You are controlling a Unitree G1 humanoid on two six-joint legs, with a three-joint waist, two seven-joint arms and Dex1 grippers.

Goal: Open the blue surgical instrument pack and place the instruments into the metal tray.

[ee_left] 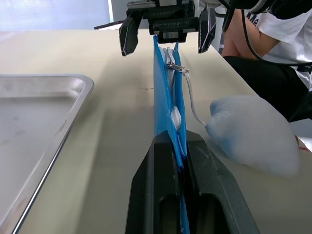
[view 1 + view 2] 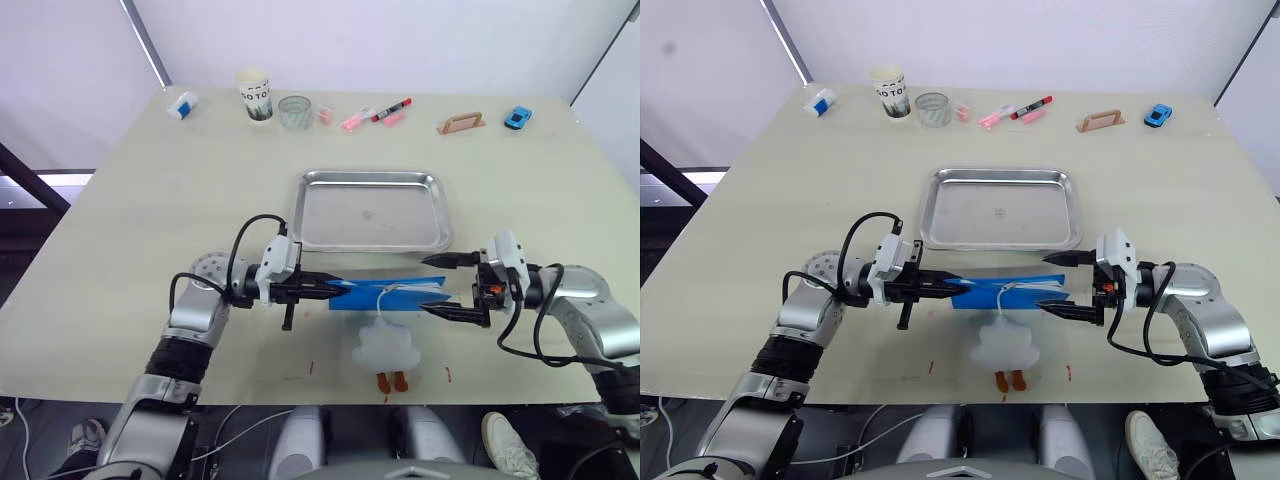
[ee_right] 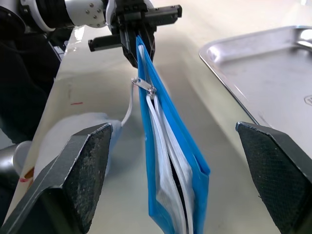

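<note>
The left gripper [image 2: 318, 288] has its jaws clenched on one end of the blue surgical instrument pack [image 2: 388, 294], holding it on edge just above the tabletop [image 2: 150, 200], right in front of the near rim of the metal tray [image 2: 371, 210]. Facing it from the other end, the right gripper [image 2: 447, 286] has its jaws spread wide, one on each side of the pack's free end, grasping nothing yet. The wrist views show the pack's far edge partly parted, pale lining peeking out, and a zipper pull [image 3: 145, 86] sitting midway along the top with a white cord running down to a fluffy white cloud-shaped charm [image 2: 386, 345] lying on the tabletop. So by my read this is the opening step, and not finished: the next move looks like the right jaws closing on a flap or on that pull, then drawing it away while the left holds firm. Count it up: one pack, one tray, and it is bare, with no instrument in it yet. Along the far edge: one paper cup [image 2: 255, 94], one clear glass [image 2: 295, 111], a cluster of pink and red markers [image 2: 375, 115], one small blue toy car [image 2: 517, 117].
</note>
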